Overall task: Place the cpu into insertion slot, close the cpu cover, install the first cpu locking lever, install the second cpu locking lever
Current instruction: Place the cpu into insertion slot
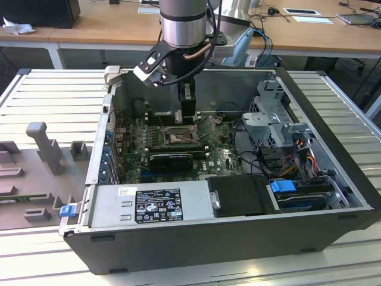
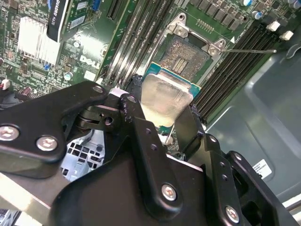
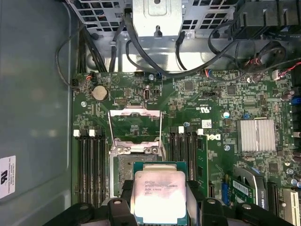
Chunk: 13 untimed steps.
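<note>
My gripper [image 3: 160, 200] is shut on the cpu [image 3: 160, 188], a square chip with a silvery top and a green rim, held flat between the black fingers [image 2: 141, 122]. In both wrist views the chip hangs above the near edge of the insertion slot [image 2: 186, 55], whose brownish contact field [image 3: 124, 167] lies bare. Beyond the slot the cpu cover [image 3: 135, 111] stands swung up on its hinge. A thin wire lever [image 2: 249, 50] sticks out sideways from the socket. In the exterior view the gripper [image 1: 188, 113] reaches down into the open computer case over the slot [image 1: 177, 136].
Black memory slots [image 3: 91, 160] run along both sides of the socket. A graphics card [image 1: 171, 159] lies close by, a finned heatsink [image 3: 256, 135] further off. Black cables [image 3: 155, 66] and a metal drive cage [image 1: 274, 119] crowd one end of the case; the power supply [image 1: 149, 205] lines the near wall.
</note>
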Available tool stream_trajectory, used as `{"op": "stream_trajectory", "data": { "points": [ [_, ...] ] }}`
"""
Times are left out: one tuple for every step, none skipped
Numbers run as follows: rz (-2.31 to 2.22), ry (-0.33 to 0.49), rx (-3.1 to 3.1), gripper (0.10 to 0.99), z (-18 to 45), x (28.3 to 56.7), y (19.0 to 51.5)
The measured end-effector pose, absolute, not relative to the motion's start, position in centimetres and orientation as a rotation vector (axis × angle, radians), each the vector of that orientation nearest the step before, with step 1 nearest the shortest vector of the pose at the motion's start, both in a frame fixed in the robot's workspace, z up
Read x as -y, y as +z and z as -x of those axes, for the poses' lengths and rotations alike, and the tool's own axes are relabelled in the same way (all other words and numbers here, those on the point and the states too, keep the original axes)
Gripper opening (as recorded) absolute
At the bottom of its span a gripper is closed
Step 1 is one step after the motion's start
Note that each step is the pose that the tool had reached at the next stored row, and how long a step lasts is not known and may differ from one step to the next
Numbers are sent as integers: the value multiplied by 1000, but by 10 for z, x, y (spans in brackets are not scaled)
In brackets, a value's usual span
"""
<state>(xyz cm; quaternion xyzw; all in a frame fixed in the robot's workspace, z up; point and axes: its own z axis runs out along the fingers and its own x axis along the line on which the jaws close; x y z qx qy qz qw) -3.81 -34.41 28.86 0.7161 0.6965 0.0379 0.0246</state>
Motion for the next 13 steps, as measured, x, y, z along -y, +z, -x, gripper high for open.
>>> {"op": "stream_trajectory", "data": {
  "points": [
    [-2215, 117, -2155, 525, 38, 344, 288],
    [-2215, 116, -2154, 525, 38, 344, 287],
    [-2214, 116, -2154, 525, 38, 344, 286],
    [-2213, 119, -2153, 525, 38, 344, 283],
    [-2213, 119, -2153, 525, 38, 343, 279],
    [-2208, 119, -2158, 525, 38, 342, 275],
    [-2205, 119, -2162, 525, 39, 340, 272],
    [-2204, 119, -2162, 525, 39, 340, 270],
    [-2204, 120, -2162, 525, 39, 339, 268],
    [-2204, 119, -2163, 525, 39, 339, 266],
    [-2204, 119, -2163, 525, 39, 339, 264],
    [-2204, 119, -2163, 525, 39, 339, 261],
    [-2204, 119, -2162, 525, 39, 339, 260]
  ]
}}
